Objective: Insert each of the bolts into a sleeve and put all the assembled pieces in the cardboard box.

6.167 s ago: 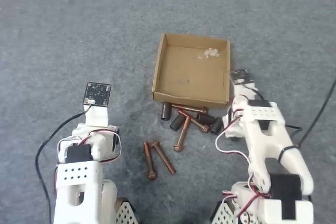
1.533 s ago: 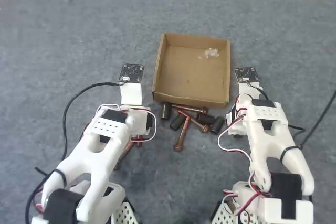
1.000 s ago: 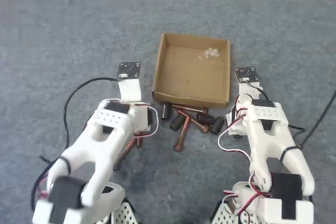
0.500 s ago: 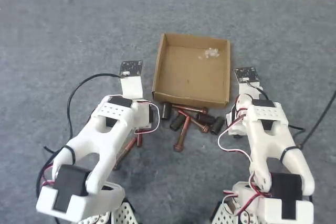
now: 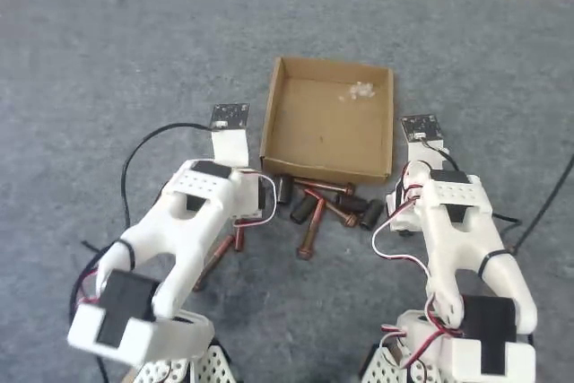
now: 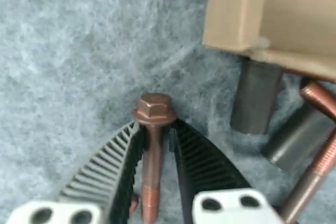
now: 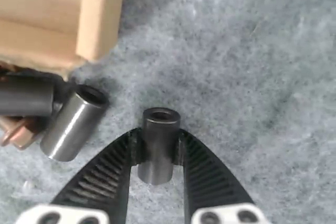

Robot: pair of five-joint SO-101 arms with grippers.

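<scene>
Closing around copper hex bolt [image 6: 152, 157], left gripper [image 6: 153, 127]; pinching dark sleeve [image 7: 159, 148], right gripper [image 7: 158, 134].

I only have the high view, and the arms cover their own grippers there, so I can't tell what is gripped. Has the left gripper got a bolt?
Observer: Not yet. The left wrist view shows the left gripper still part open around a bolt, with the hex head sticking out past the fingertips.
Operator: And the right one?
Observer: In the right wrist view the right gripper is shut on a dark sleeve, with its open end facing the wrist camera.
Operator: Is anything in that sleeve already?
Observer: No, its bore looks empty. So does the bore of a second sleeve, which lies near the corner of the cardboard box.
</scene>
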